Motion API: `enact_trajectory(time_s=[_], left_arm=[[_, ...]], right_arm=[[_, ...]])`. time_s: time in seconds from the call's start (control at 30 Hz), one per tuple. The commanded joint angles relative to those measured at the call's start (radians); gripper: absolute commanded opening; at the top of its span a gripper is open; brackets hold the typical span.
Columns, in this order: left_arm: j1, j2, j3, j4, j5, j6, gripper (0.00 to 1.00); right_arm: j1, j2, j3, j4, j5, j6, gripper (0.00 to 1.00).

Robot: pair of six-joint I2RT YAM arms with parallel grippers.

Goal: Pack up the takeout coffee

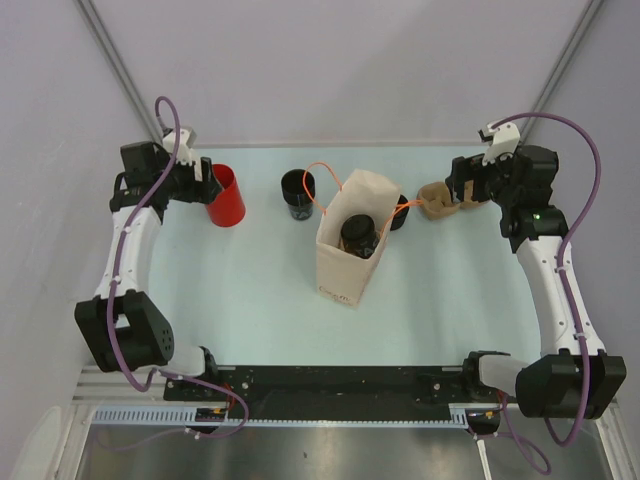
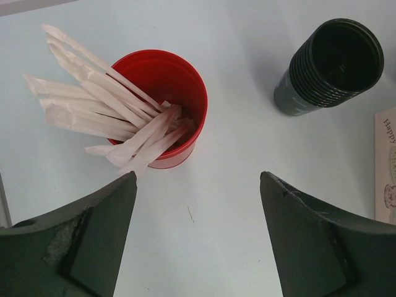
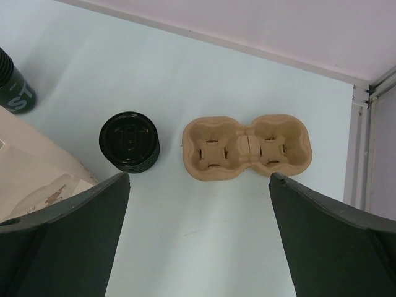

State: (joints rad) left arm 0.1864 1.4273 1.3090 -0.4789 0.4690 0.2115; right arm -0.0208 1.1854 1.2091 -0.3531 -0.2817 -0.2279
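Note:
The takeout coffee (image 2: pixel 334 65) is a black cup with a lid, standing upright in the paper bag; a stack of empty black cups stands on the table right of the red cup (image 2: pixel 162 102) that holds white sticks. In the top view this stack sits left of the paper bag (image 1: pixel 345 270). My left gripper (image 2: pixel 198 176) hangs open just short of the red cup, nothing between its fingers. My right gripper (image 3: pixel 198 176) is open above bare table, near the cardboard carrier (image 3: pixel 247 147).
A squat stack of black lids (image 3: pixel 130 141) lies between the bag's corner (image 3: pixel 37 179) and the carrier. The bag has orange handles (image 1: pixel 322 170). Walls close the table at the back and on both sides.

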Motion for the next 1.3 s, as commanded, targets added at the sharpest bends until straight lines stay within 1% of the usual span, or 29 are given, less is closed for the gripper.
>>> enact_trajectory(time_s=[0.0,0.3,0.5,0.83,0.9,0.93,0.97,1.03,1.07,1.13,1.17,1.27], left_arm=[[0.004,-0.004,0.024,0.065,-0.029,0.020,0.85],[0.005,-0.030,0.007,0.128,-0.049,0.017,0.83],[0.004,-0.001,0.006,0.129,-0.096,0.022,0.80],[0.005,0.054,0.022,0.122,-0.081,0.025,0.78],[0.005,0.064,0.022,0.120,-0.081,0.026,0.75],[0.005,0.064,0.022,0.122,-0.079,0.028,0.74],[0.005,0.065,0.021,0.122,-0.078,0.028,0.70],[0.004,0.065,0.018,0.126,-0.075,0.026,0.66],[0.005,0.067,0.016,0.125,-0.072,0.023,0.61],[0.005,0.065,0.015,0.126,-0.069,0.022,0.56],[0.004,0.062,0.013,0.126,-0.066,0.020,0.51],[0.004,0.061,0.013,0.126,-0.061,0.017,0.41]], right_arm=[[-0.010,0.002,0.000,0.036,-0.030,0.012,1.00],[-0.016,0.010,0.000,0.031,-0.048,0.013,1.00],[-0.024,0.010,0.000,0.029,-0.062,0.013,1.00],[-0.034,0.013,0.000,0.023,-0.082,0.018,1.00],[-0.036,0.014,0.000,0.023,-0.082,0.018,1.00],[-0.036,0.014,0.000,0.025,-0.083,0.019,1.00],[-0.037,0.016,-0.002,0.023,-0.085,0.019,1.00],[-0.038,0.017,0.000,0.022,-0.086,0.019,1.00],[-0.038,0.019,0.000,0.022,-0.088,0.019,1.00],[-0.038,0.020,0.000,0.022,-0.089,0.019,1.00],[-0.038,0.020,-0.002,0.023,-0.090,0.018,1.00],[-0.038,0.022,0.000,0.022,-0.091,0.019,0.99]])
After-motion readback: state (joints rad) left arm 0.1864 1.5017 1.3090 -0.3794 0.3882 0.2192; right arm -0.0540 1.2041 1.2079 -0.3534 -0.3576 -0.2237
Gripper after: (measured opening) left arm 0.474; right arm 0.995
